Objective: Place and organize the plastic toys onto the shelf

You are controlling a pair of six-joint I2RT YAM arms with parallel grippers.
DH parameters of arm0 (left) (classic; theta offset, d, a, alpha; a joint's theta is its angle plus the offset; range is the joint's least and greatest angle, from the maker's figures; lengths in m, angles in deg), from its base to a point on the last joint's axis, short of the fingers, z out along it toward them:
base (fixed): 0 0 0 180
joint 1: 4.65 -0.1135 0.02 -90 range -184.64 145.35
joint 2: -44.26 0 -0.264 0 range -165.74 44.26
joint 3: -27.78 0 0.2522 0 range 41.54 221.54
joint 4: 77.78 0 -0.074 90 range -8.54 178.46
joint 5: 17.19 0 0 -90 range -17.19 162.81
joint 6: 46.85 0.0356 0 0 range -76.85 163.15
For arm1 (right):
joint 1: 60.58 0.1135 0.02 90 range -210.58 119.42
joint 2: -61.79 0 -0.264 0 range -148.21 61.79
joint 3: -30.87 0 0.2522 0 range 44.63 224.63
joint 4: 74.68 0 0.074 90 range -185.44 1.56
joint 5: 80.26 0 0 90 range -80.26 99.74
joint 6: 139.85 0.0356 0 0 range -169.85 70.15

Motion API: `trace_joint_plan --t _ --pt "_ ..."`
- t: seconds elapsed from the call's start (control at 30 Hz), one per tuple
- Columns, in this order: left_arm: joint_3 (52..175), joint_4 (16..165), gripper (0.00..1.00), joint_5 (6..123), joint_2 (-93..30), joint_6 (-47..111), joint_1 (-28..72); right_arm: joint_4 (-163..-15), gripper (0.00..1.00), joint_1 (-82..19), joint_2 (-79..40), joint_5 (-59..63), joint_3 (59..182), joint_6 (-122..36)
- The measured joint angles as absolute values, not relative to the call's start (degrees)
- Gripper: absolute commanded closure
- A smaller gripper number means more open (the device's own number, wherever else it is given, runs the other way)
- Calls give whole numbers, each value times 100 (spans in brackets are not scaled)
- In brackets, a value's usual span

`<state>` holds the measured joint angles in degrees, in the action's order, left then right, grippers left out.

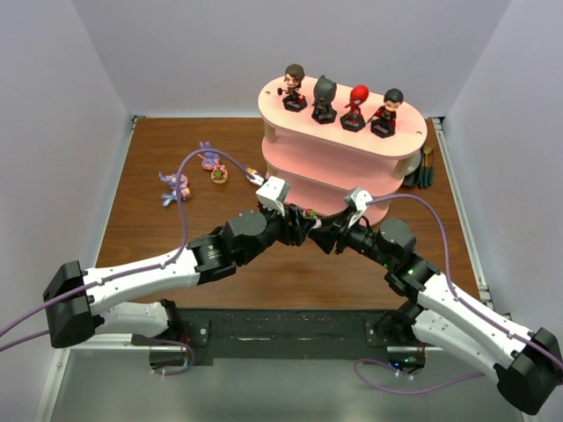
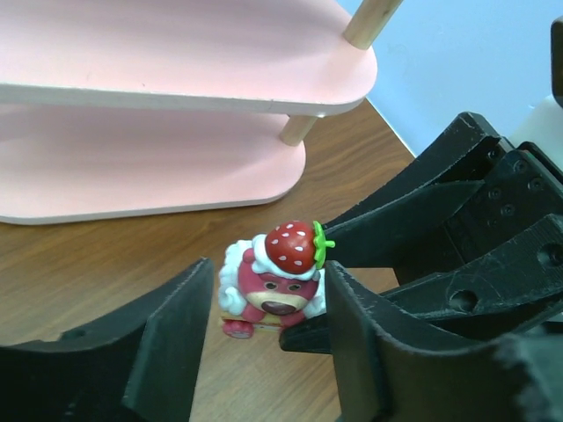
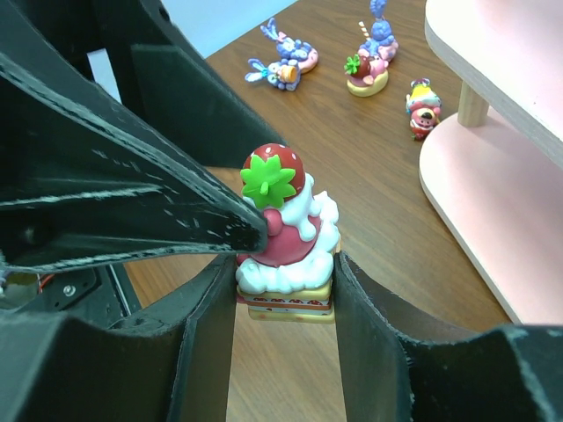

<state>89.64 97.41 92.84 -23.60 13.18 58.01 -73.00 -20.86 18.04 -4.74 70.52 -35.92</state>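
A small pink bear toy with a strawberry hat on a cake base (image 3: 286, 237) sits between my two grippers, well above the table in front of the shelf (image 1: 339, 163). My right gripper (image 3: 283, 286) is shut on its cake base. My left gripper (image 2: 264, 303) is open around the same toy (image 2: 277, 277), with its right finger close against the toy. Four big-headed figurines stand on the pink top board (image 1: 413, 136): brown-haired (image 1: 294, 88), black-masked (image 1: 325, 98), red-masked (image 1: 355, 107), black-haired (image 1: 387, 112).
Three purple-blue long-eared creatures (image 1: 174, 186) (image 1: 209, 158) and a pink-green toy (image 1: 219, 174) lie at the table's back left. Another tiny pink toy (image 3: 423, 107) stands by a shelf post. Dark pens (image 1: 425, 167) lie right of the shelf. The pink lower boards (image 2: 176, 167) are bare.
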Motion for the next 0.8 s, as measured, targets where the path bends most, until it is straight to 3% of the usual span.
trace_joint_plan --t 0.2,0.37,0.47,0.5,0.57,0.8 --pt "8964 9737 47 9273 -2462 1206 5853 -7291 100 -2086 1804 -466 7004 -3589" --pt "8964 9699 66 9306 -2519 1176 5855 -7294 100 -2090 1791 -466 6971 -3592" --pt "8964 9717 83 9323 -2580 1119 5877 -7305 100 -2090 1778 -461 6945 -3596" --pt "8964 9715 93 9350 -2602 1114 5879 -7326 100 -2092 1778 -439 6943 -3598" --pt "8964 9719 100 9393 -2624 1114 5886 -7364 100 -2105 1771 -420 6934 -3603" --pt "8925 9806 100 9481 -2578 1160 5932 -7396 100 -2125 1784 -238 6873 -3646"
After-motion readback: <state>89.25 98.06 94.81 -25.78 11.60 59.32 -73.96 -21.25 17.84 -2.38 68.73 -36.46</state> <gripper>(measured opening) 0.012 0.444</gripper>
